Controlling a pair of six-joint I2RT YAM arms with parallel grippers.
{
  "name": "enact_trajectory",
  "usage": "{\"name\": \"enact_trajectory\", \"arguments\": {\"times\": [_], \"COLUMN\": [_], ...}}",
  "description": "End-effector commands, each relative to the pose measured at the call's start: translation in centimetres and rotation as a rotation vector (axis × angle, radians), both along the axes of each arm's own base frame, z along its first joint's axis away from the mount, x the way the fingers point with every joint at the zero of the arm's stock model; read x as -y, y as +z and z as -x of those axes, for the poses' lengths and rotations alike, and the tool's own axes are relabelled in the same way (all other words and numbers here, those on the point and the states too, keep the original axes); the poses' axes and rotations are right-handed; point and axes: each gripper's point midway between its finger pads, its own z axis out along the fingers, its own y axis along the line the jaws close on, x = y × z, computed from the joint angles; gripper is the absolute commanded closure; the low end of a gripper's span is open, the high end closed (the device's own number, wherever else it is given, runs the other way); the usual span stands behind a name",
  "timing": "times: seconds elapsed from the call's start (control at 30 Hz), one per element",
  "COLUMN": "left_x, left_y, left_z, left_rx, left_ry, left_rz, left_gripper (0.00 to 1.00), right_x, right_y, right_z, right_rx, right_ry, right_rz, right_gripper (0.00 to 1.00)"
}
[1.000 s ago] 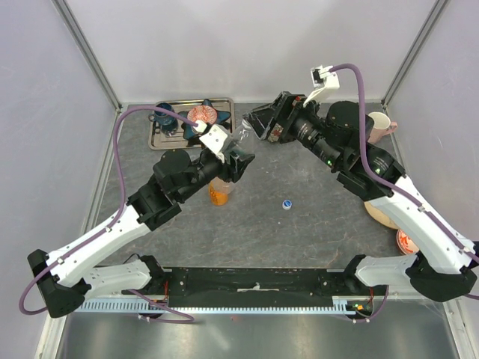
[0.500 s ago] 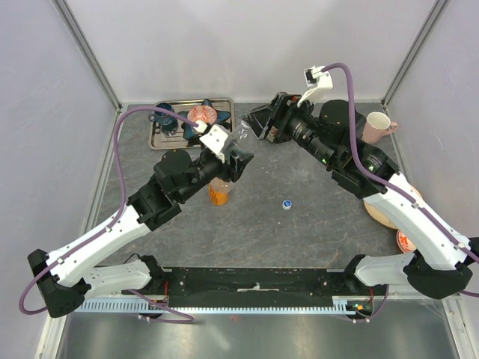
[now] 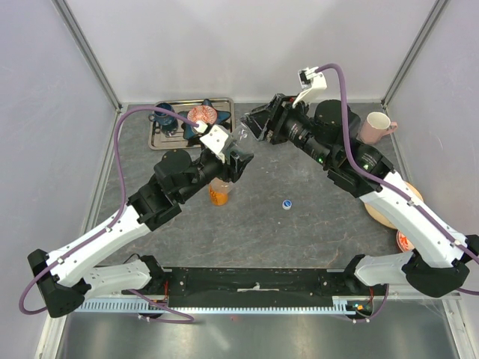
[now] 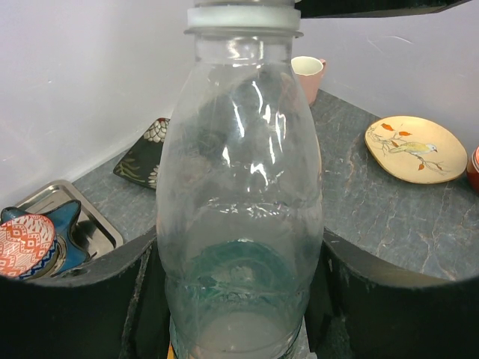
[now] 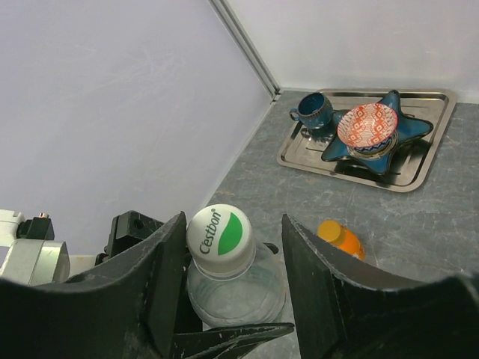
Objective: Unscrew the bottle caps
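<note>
Gripping the bottle (image 4: 239,187) low in the left end effector (image 4: 238,299), held it clear of the tabletop (image 3: 299,232). Straddled the cap (image 5: 220,230) with the right end effector (image 5: 233,224) wide, seemingly not touching. Best centred first, then closed squarely before twisting, left grip firm.

Bright, even diffuse light in all views. Faint soft shadows on the counter (image 3: 299,232). White glare streaks on clear bottle (image 4: 239,187), mostly the 12 o'clock half. Left claw (image 4: 239,299) at 6 o'clock dark, out of focus. Overhead view sharp.
</note>
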Motion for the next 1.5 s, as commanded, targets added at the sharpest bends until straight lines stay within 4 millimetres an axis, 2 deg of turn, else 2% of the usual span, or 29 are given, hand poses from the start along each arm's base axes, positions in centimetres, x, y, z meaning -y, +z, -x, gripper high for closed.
{"name": "enact_trajectory", "arguments": {"times": [0.0, 0.1, 0.23, 0.27, 0.33, 0.37, 0.53, 0.6, 0.63, 0.7, 0.73, 0.8, 0.9, 0.93, 0.97, 1.03, 1.07, 1.1, 1.13, 1.2, 1.23, 1.3, 1.33, 1.47], "left_x": [0.0, 0.0, 0.0, 0.0, 0.1, 0.1, 0.6, 1.3, 1.4, 1.9, 2.0, 2.7, 3.1, 2.8, 3.0, 2.4, 2.2, 2.0, 1.6, 1.2, 0.8, 0.9, 0.8, 0.9], "left_y": [0.6, 0.6, 0.7, 0.8, 0.9, 0.9, 2.2, 2.7, 3.7, 3.9, 4.9, 5.4, 6.5, 6.6, 6.1, 6.8, 6.3, 6.0, 6.9, 6.4, 6.9, 6.5, 6.4, 5.9], "left_z": [-0.2, -0.1, 0.0, 0.0, 0.1, 0.2, 1.4, 2.6, 3.1, 4.3, 5.1, 7.1, 10.6, 10.8, 12.4, 12.9, 13.9, 14.0, 14.0, 14.4, 15.1, 15.0, 15.2, 15.1], "left_rx": [0.037, 0.038, 0.038, 0.04, 0.037, 0.039, 0.052, 0.06, 0.071, 0.058, 0.06, 0.055, 0.02, -0.021, -0.054, -0.095, -0.131, -0.16, -0.157, -0.181, -0.18, -0.207, -0.253, -0.258], "left_ry": [0.01, 0.008, 0.005, 0.002, -0.003, -0.012, -0.079, -0.157, -0.183, -0.256, -0.293, -0.428, -0.675, -0.717, -0.848, -0.934, -1.029, -1.061, -1.085, -1.15, -1.191, -1.226, -1.24, -1.276], "left_rz": [-0.001, 0.0, 0.002, 0.004, 0.009, 0.01, 0.038, 0.042, 0.058, 0.052, 0.071, 0.075, 0.109, 0.127, 0.115, 0.15, 0.138, 0.143, 0.175, 0.176, 0.179, 0.173, 0.175, 0.159], "left_gripper": [0.58, 0.58, 0.58, 0.58, 0.58, 0.58, 0.56, 0.56, 0.56, 0.56, 0.57, 0.57, 0.57, 0.57, 0.57, 0.57, 0.57, 0.57, 0.57, 0.57, 0.57, 0.57, 0.57, 0.57], "right_x": [-0.4, -0.4, -0.4, -0.5, -0.5, -0.5, -0.7, -0.6, -0.4, -0.1, 0.0, 0.3, -0.3, -0.5, -0.5, -0.1, 0.0, 0.4, 0.5, 0.9, 1.1, 1.3, 1.4, 1.6], "right_y": [0.6, 0.4, 0.2, 0.1, 0.0, -0.1, 0.4, 1.0, 1.1, 1.5, 1.7, 2.4, 3.6, 3.8, 4.0, 4.8, 4.9, 5.3, 5.4, 5.7, 5.9, 6.1, 6.2, 6.4], "right_z": [0.1, 0.2, 0.2, 0.4, 0.4, 0.6, 2.0, 3.1, 3.4, 4.2, 4.7, 5.7, 8.6, 10.0, 10.7, 12.2, 13.2, 14.1, 14.7, 16.8, 17.5, 19.5, 20.0, 21.3], "right_rx": [0.021, 0.02, 0.021, 0.021, 0.02, 0.021, 0.074, 0.112, 0.136, 0.157, 0.178, 0.208, 0.268, 0.287, 0.307, 0.361, 0.389, 0.423, 0.444, 0.504, 0.523, 0.552, 0.554, 0.568], "right_ry": [0.013, 0.015, 0.02, 0.03, 0.033, 0.04, 0.118, 0.169, 0.182, 0.211, 0.237, 0.273, 0.42, 0.495, 0.529, 0.577, 0.623, 0.642, 0.67, 0.751, 0.777, 0.866, 0.893, 0.957], "right_rz": [-0.017, -0.014, -0.013, -0.011, -0.007, -0.002, 0.034, 0.054, 0.079, 0.098, 0.113, 0.112, 0.093, 0.086, 0.085, 0.065, 0.062, 0.051, 0.042, -0.002, -0.025, -0.074, -0.085, -0.116], "right_gripper": [0.41, 0.48, 0.65, 0.76, 0.88, 1.0, 1.0, 1.0, 1.0, 1.0, 1.0, 1.0, 1.0, 1.0, 1.0, 1.0, 1.0, 1.0, 1.0, 1.0, 1.0, 1.0, 1.0, 1.0]}}
